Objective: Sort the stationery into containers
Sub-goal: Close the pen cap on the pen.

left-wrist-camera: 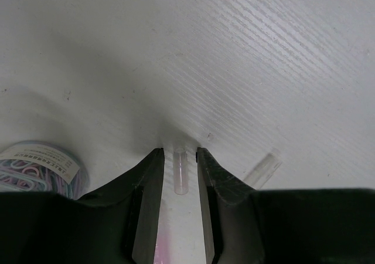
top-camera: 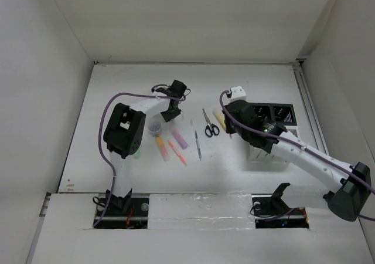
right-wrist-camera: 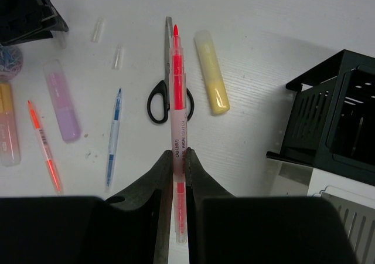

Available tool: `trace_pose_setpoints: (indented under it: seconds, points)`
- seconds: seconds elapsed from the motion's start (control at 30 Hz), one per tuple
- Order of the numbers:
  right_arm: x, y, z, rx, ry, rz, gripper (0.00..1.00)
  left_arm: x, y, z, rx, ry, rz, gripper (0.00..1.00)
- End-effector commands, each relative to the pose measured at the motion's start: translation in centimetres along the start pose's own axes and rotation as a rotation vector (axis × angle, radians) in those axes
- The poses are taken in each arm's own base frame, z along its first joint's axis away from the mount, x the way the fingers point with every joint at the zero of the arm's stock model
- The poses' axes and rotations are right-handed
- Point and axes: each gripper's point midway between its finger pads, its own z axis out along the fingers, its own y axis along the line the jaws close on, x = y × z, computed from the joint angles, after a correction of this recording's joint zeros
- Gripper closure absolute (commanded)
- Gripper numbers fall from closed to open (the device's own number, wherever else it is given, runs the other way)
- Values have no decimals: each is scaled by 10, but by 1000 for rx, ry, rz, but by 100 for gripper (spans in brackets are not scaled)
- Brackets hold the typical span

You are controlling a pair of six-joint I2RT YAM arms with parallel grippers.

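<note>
My right gripper (right-wrist-camera: 177, 155) pinches the red highlighter (right-wrist-camera: 176, 100), middle of the frame. I should carry it right, straight into the black organizer (right-wrist-camera: 328, 100). My left gripper (left-wrist-camera: 179, 152) is narrow; not holding anything.

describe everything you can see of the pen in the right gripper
The pen is slim: clear plastic barrel with printed lettering, red core, pointed red tip. The right gripper is shut on its middle, tip pointing away from the wrist. In the right wrist view it overlaps the black-handled scissors.
</note>
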Motion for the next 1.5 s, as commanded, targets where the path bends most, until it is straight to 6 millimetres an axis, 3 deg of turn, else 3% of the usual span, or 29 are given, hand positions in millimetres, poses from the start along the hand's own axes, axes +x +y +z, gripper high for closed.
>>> trace_pose_setpoints:
  seconds: [0.0, 0.87, 1.3, 1.4, 1.47]
  points:
    - [-20, 3, -9, -22, -77, 30, 100, 49, 39, 34, -143, 122, 51, 76]
    - [-22, 0, -17, -28, -91, 46, 100, 78, 36, 28, -145, 128, 113, 76]
    - [-18, -2, -20, -29, -92, 47, 100, 96, 41, 32, -146, 160, 115, 89]
    - [-18, -2, -20, -29, -92, 47, 100, 101, 43, 34, -143, 171, 114, 100]
    - [-18, -2, -20, -29, -92, 47, 100, 102, 41, 36, -129, 175, 118, 100]
